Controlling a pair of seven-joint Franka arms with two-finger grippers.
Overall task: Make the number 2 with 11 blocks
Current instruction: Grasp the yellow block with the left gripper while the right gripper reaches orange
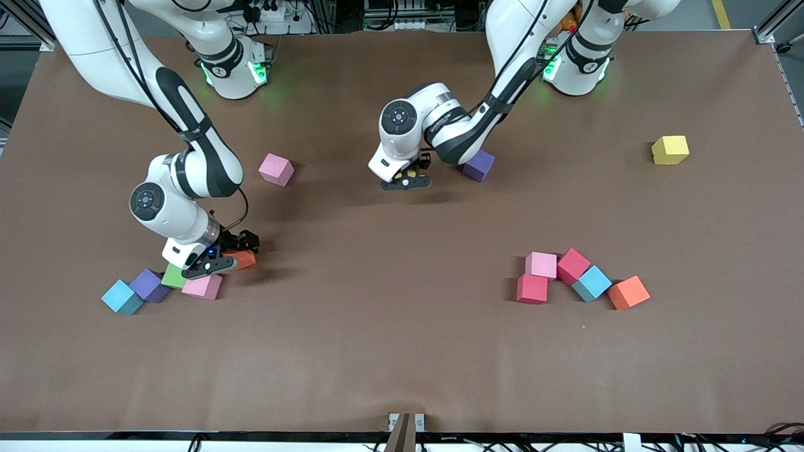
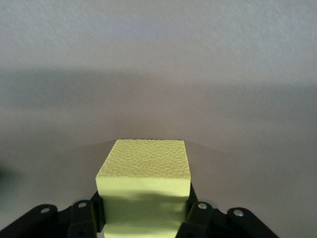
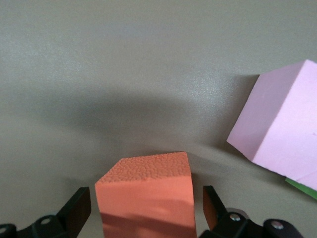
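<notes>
My left gripper (image 1: 407, 177) is low over the middle of the table, shut on a yellow block (image 2: 146, 168) with both fingers pressed to its sides. At the right arm's end, my right gripper (image 1: 231, 258) stands open around an orange block (image 3: 146, 186), with a gap at each finger (image 3: 79, 208). Beside that block lie pink (image 1: 202, 287), green (image 1: 174, 276), purple (image 1: 149, 285) and light blue (image 1: 122, 297) blocks. The blocks lie loose, and no number 2 is in view.
Toward the left arm's end lies a cluster of pink (image 1: 541, 265), red (image 1: 573, 265), red (image 1: 532, 289), blue (image 1: 591, 283) and orange (image 1: 628, 292) blocks. Single blocks lie nearer the bases: pink (image 1: 276, 169), purple (image 1: 478, 165), yellow (image 1: 669, 150).
</notes>
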